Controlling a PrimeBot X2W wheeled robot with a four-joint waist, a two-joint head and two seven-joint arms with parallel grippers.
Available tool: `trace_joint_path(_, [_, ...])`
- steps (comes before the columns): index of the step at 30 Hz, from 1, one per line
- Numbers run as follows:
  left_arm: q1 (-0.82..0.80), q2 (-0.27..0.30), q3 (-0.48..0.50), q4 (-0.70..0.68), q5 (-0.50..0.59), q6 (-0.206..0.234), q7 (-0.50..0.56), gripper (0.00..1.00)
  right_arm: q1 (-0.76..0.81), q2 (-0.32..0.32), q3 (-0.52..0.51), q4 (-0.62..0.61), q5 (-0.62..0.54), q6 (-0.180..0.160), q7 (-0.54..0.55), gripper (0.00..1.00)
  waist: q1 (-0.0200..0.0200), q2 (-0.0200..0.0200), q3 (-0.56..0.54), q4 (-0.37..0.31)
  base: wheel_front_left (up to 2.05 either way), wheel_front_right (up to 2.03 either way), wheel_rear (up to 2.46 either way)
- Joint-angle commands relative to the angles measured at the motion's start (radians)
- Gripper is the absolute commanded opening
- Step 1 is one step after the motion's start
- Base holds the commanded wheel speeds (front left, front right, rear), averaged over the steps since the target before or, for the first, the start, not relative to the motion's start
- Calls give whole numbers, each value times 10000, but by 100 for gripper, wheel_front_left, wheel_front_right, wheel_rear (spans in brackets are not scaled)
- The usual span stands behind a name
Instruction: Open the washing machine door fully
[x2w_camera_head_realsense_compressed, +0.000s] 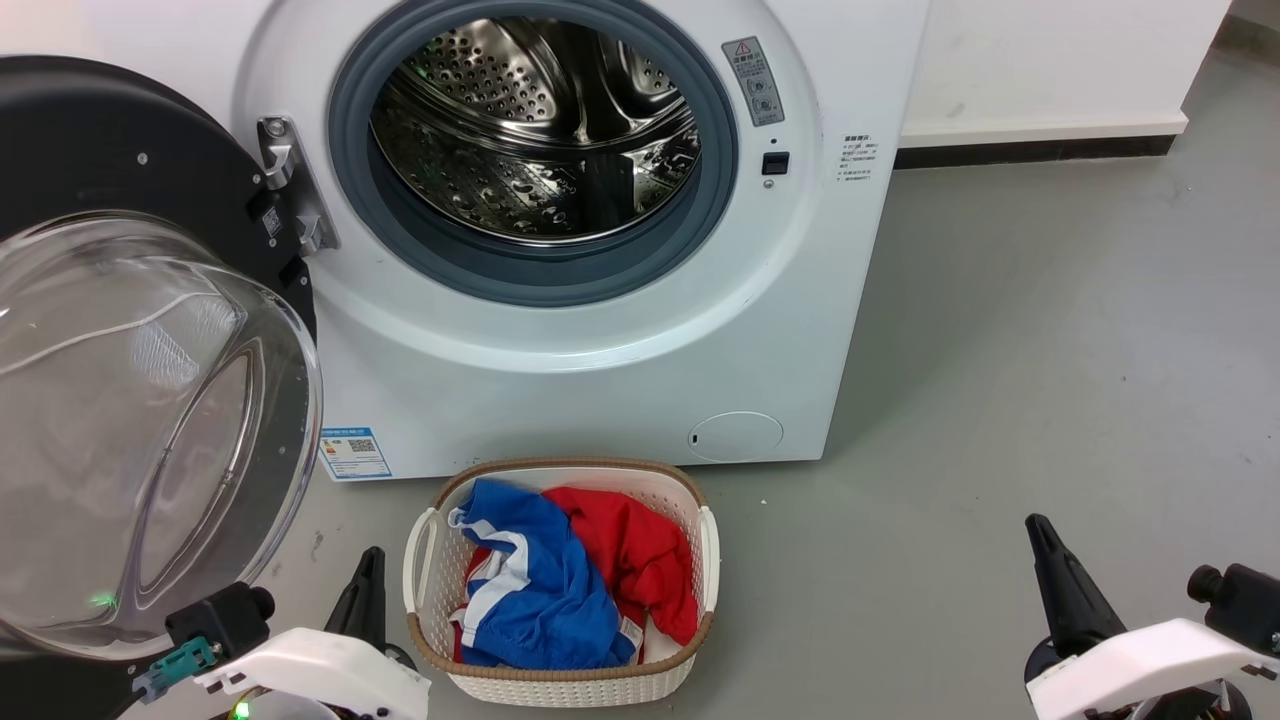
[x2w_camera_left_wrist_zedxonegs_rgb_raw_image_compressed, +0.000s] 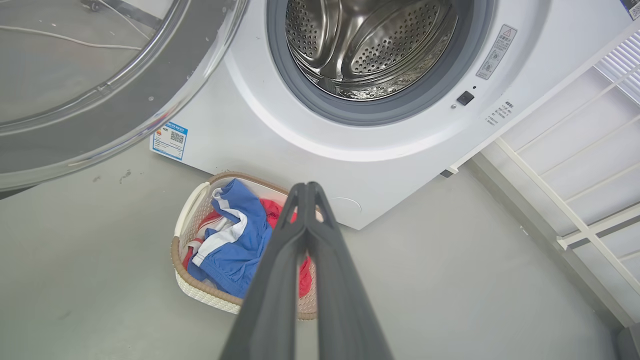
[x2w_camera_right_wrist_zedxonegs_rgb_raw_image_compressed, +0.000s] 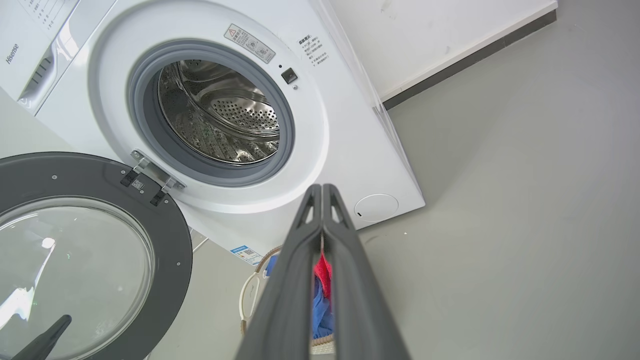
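Now wide open, the washing machine door (x2w_camera_head_realsense_compressed: 150, 400) stands left of the drum opening (x2w_camera_head_realsense_compressed: 535, 130), while the left gripper (x2w_camera_left_wrist_zedxonegs_rgb_raw_image_compressed: 305, 187) and right gripper (x2w_camera_right_wrist_zedxonegs_rgb_raw_image_compressed: 322, 187) hover, both closed and empty.

Floor (x2w_camera_head_realsense_compressed: 1050, 350): smooth grey, dull sheen, takes most of the lower right of the head frame. A few small dark scuffs (x2w_camera_left_wrist_zedxonegs_rgb_raw_image_compressed: 125, 175) sit at centre left of the left wrist frame.
Wall (x2w_camera_head_realsense_compressed: 1050, 60): plain white, upper right of the head frame, with a dark skirting strip (x2w_camera_head_realsense_compressed: 1030, 152) where it meets the floor.
White barred rack (x2w_camera_left_wrist_zedxonegs_rgb_raw_image_compressed: 575, 165): along the right edge of the left wrist frame, rails crossing, slats at the upper corner.
Light: even, soft, shadows faint.
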Motion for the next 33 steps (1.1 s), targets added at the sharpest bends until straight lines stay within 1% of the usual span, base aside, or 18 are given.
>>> trace_joint_path(1, [-332, -24, 212, -79, -364, -121, 86, 0, -332, -6, -47, -34, 495, 0, 43, 0, -1, 0, 6, 5, 0, 0, 0])
trace_joint_path(2, [-332, -24, 212, -79, -364, -121, 86, 0, -332, -6, -47, -34, 495, 0, 43, 0, -1, 0, 6, 5, 0, 0, 0])
trace_joint_path(18, [-498, -468, 912, 46, -2155, -698, 531, 0, -673, 1, -189, 383, 2751, 0, 154, 0, -1, 0, 60, 42, 0, 0, 0])
trace_joint_path(33, [-630, -837, 1483, 160, -3590, -1164, 903, 0, -936, 7, -301, 722, 4558, 0, 245, 0, -1, 0, 110, 76, 0, 0, 0])
